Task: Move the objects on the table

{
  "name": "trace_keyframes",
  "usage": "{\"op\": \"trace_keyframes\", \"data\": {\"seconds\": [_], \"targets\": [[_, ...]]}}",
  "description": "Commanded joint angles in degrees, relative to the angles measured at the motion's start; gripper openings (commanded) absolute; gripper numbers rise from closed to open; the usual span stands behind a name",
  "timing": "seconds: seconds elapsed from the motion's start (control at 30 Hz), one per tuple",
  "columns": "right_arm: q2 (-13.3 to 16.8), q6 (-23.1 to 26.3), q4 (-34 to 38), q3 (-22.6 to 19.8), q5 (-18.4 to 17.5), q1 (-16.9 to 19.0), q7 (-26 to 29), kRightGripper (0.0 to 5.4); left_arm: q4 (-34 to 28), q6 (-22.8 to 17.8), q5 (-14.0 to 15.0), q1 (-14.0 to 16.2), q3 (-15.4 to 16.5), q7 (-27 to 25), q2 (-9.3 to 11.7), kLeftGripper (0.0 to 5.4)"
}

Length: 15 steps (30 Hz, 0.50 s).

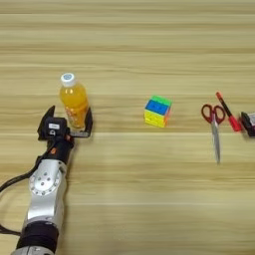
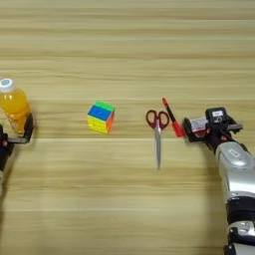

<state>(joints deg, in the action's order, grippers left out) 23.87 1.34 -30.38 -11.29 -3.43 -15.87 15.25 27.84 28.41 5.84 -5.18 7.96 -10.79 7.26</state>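
On the table (image 1: 129, 45), a clear bottle (image 1: 74, 103) of orange drink with a white cap stands upright at the left. My left gripper (image 1: 69, 117) is open around its base. One finger (image 1: 89, 121) is against the bottle's right side and the other (image 1: 48, 117) stands a little off its left side. At the right lies the thin black pen (image 2: 170, 116), its red cap toward me. My right gripper (image 2: 211, 127) sits open just right of the pen. Its nearest finger (image 2: 188, 127) is close to the cap, and a small red-and-white object lies between its fingers.
A colourful puzzle cube (image 1: 158, 111) sits mid-table. Red-handled scissors (image 2: 157, 130) lie just left of the pen, blades pointing toward me. Both forearms reach up from the near edge at the far left and far right.
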Motion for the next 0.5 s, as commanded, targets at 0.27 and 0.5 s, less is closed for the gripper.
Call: {"op": "trace_keyframes", "data": {"seconds": [0.27, 0.5], "targets": [[0.5, 0.0, -2.4, 0.5, 0.6, -1.3, 0.0, 5.36, -0.5, -0.9, 0.3, 0.5, 0.0, -0.1, 0.1, 5.40], [0.4, -0.1, -2.8, 0.7, 0.7, -1.3, 0.1, 5.36, -0.4, -0.8, 0.3, 0.5, 0.1, -0.1, 0.2, 5.40]]}}
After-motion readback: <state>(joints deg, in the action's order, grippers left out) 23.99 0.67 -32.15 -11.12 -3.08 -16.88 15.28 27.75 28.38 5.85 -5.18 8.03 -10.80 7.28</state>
